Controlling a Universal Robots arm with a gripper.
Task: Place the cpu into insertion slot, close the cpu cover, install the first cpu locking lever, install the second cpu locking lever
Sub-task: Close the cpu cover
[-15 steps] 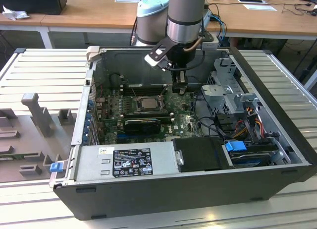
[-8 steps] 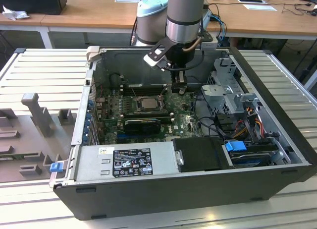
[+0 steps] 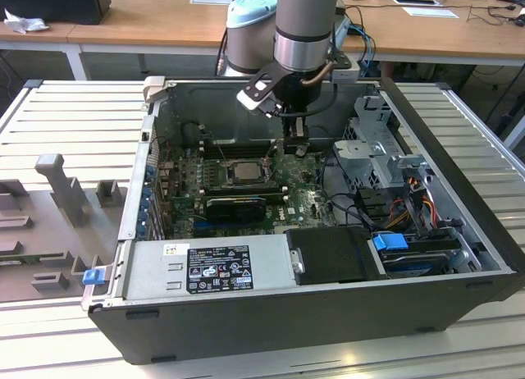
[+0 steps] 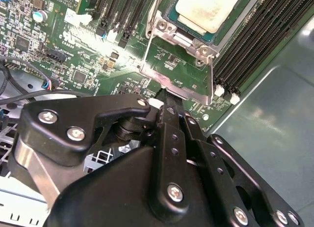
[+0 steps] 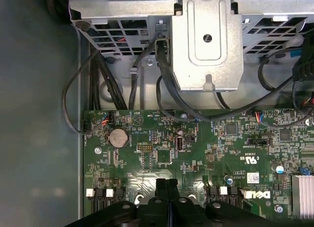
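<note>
One slatted metal table, carrying one open computer case. One green board on the case floor. One gripper, poised over the board just to the exterior view's right of the insertion slot. Its fingers are pressed together with nothing seen between them, tips touching the free edge of the cpu cover. The cover is swung open, clear of the slot, with board showing through its window. One cpu, seated flat in the slot, uncovered.
</note>
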